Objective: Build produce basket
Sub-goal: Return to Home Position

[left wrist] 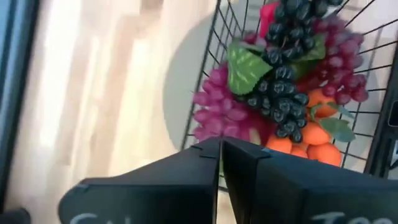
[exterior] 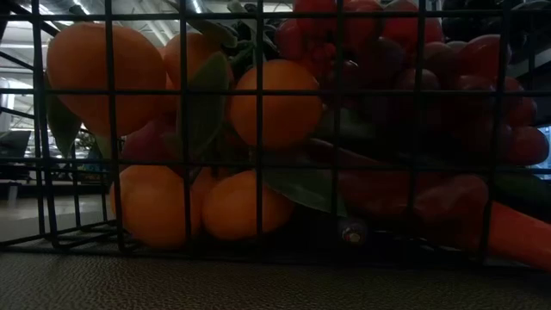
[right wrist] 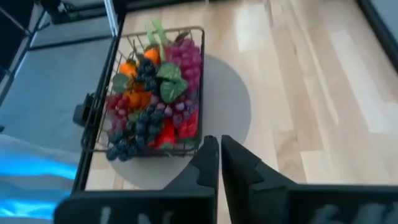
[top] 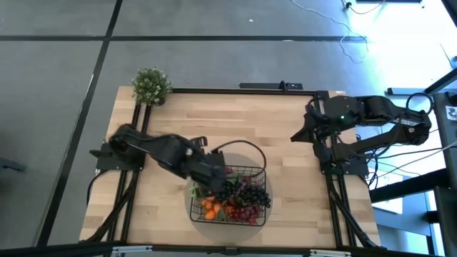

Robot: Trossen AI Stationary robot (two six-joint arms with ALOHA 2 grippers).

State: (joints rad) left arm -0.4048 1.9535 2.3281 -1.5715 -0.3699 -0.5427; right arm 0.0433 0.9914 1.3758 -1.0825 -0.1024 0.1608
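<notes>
The black wire basket (top: 261, 214) stands on a round grey mat (top: 191, 203) near the table's front edge. It holds the produce: oranges (exterior: 263, 105), black grapes (left wrist: 283, 93), pink-purple grapes (left wrist: 214, 112), red grapes (top: 246, 213), a red piece (right wrist: 186, 124) and a carrot (exterior: 516, 234). My left gripper (left wrist: 219, 149) is shut and empty above the basket's far left corner; it also shows in the high view (top: 223, 174). My right gripper (right wrist: 219, 146) is shut and empty, waiting at the table's far right (top: 294, 135).
A bushy green potted plant (top: 151, 86) stands at the table's far left corner. A cable of my left arm arches over the basket's far side. Bare wooden tabletop (top: 243, 114) lies between the basket and the far edge.
</notes>
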